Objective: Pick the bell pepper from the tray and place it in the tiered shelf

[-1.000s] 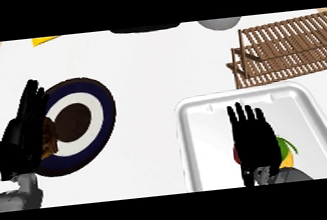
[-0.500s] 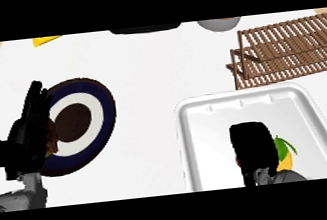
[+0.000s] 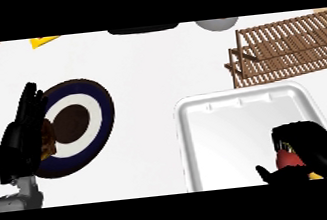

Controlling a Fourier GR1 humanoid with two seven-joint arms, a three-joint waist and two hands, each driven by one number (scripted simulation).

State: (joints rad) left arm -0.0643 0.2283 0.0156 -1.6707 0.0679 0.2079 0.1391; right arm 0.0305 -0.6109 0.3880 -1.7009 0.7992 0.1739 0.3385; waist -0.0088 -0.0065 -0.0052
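The bell pepper (image 3: 285, 159) shows only as a red patch between the curled fingers and thumb of my right hand (image 3: 313, 145), at the near right corner of the white tray (image 3: 215, 137). That hand is shut on the pepper and hides most of it. I cannot tell whether the pepper still touches the tray. The brown slatted tiered shelf (image 3: 288, 49) stands just beyond the tray, at the far right. My left hand (image 3: 22, 135) rests open at the left edge, fingers up.
A dark blue plate (image 3: 95, 120) with a white ring and brown centre lies beside the left hand, with a brown lump (image 3: 48, 137) on its left side. At the far edge sit a yellow item (image 3: 44, 41), a black object (image 3: 143, 28) and a grey object (image 3: 217, 24).
My right hand's fingers went from straight to curled round the bell pepper, and the hand shifted right and toward the near edge. The left hand stayed put.
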